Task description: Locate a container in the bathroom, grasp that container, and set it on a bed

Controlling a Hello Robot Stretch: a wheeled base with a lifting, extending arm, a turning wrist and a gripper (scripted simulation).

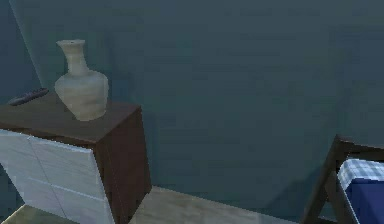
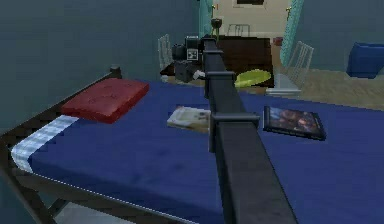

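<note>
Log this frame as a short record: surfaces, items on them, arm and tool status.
stand: dark cabinet, pale front panels
on stand: beige vase, upright
bed: blue cover
on bed: red pillow, booklet, dark flat tablet
arm: dark bar reaching over the bed
tool: at the arm's far end; whether it holds anything cannot be told

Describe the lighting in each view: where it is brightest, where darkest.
Forward view: dim overall, the tan vase and the cabinet's pale tiled front catching most light against a dark wall. Arm side view: brightest at the pale far wall, the blue bed evenly lit, the arm a dark bar.
</note>
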